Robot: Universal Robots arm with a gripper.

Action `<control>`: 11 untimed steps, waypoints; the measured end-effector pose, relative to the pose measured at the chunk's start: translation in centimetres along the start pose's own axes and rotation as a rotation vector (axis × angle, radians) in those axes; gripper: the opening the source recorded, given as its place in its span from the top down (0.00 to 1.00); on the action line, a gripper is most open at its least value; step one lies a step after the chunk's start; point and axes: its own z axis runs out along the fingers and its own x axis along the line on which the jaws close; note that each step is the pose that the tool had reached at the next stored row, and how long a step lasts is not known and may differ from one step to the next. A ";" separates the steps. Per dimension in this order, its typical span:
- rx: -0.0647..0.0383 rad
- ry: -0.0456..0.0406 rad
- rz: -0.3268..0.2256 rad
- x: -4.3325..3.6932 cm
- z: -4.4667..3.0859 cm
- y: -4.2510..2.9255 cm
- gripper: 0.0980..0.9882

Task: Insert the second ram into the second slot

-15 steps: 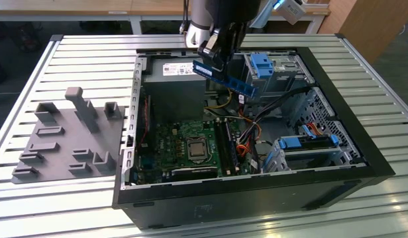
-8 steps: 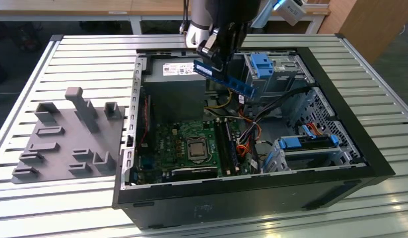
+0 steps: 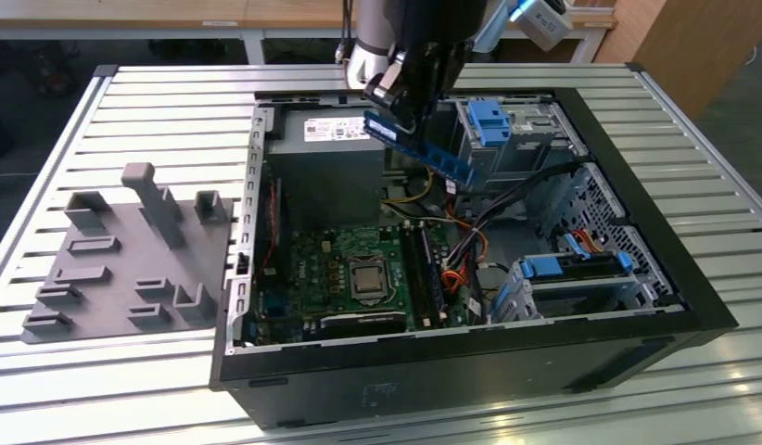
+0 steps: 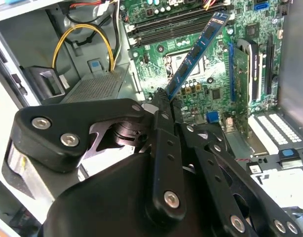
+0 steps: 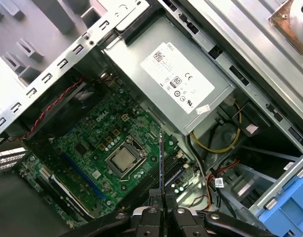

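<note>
Above the open computer case [image 3: 480, 350], end effector [image 4: 164, 98] clamped on the tilted 2nd ram [image 4: 196, 52], clear of motherboard [image 3: 337, 269]

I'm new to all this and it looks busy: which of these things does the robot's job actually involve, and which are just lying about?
In the job: second ram, held in the gripper above the open computer case; memory slots on the motherboard.
Just there: grey parts tray; power supply; blue drive cages; yellow cables.
</note>
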 end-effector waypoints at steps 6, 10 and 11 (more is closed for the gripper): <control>0.002 -0.0017 0.068 0.00 0.01 0.00 0.96; 0.002 -0.0032 0.112 0.00 0.02 0.00 0.96; 0.002 -0.0034 0.122 0.00 0.02 0.00 0.96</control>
